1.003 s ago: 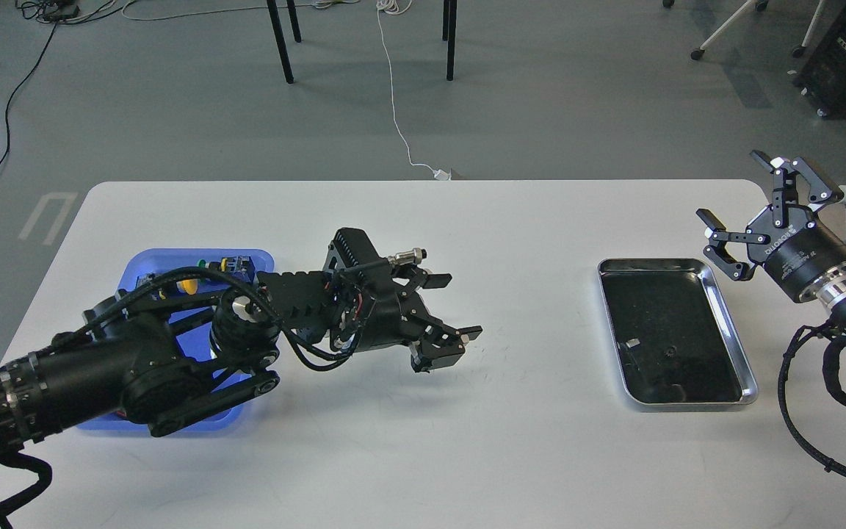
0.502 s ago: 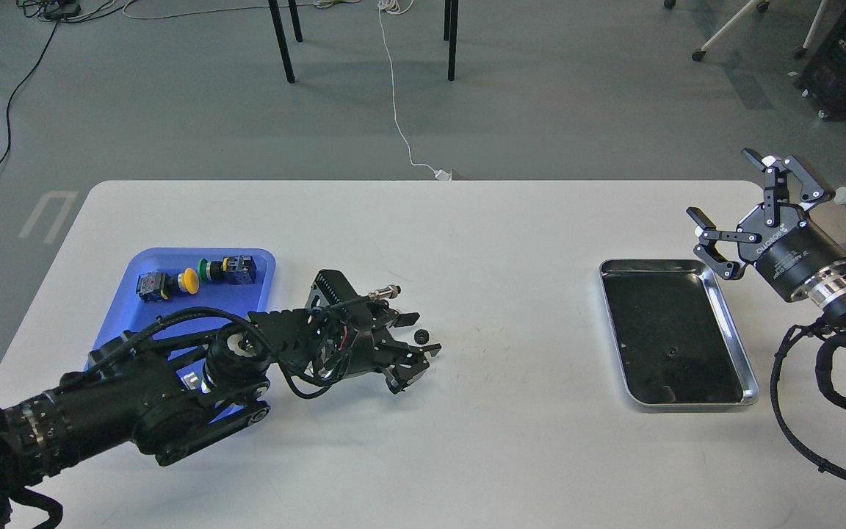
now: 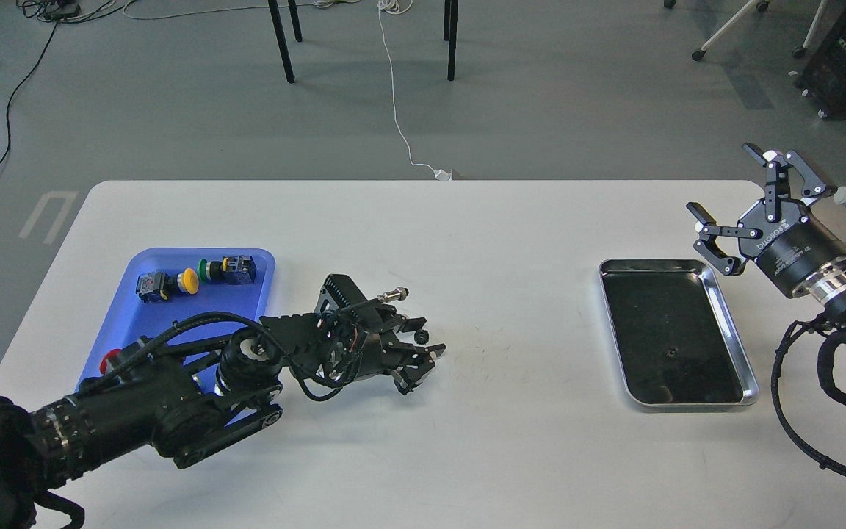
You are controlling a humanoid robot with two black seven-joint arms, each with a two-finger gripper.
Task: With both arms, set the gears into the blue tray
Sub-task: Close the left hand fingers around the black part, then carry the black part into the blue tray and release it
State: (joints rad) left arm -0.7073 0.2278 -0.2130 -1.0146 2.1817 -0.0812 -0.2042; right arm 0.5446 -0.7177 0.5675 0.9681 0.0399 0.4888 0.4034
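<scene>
The white table (image 3: 511, 220) runs wide, with its far edge and rounded far corners in view, and the broad middle stretch between the two trays lies bare. The blue tray (image 3: 258, 258) sits toward the left, its near half covered by the left arm (image 3: 136, 411), which comes in from the near left corner. Along the tray's far end lie two push-button switches, one yellow-capped (image 3: 166, 283) and one green-ringed (image 3: 228, 268), and a red button (image 3: 109, 362) peeks out by the tray's left rim beside the arm. The left gripper (image 3: 423, 351) rests low over the table just right of the blue tray, its two fingers spread apart, and a gear (image 3: 421, 336) sits between them near the far finger; whether it touches a finger cannot be told. This gear is a tiny black toothed disc, dark against the white top. The silver metal tray (image 3: 750, 382) lies toward the right, its long sides running near to far, and a second gear (image 3: 667, 352) shows as a small dark toothed speck on its dark bottom, well inside the rim. The right gripper (image 3: 733, 198) hangs above the table's right edge, just beyond the metal tray's far right corner, its fingers wide apart and holding nothing.
</scene>
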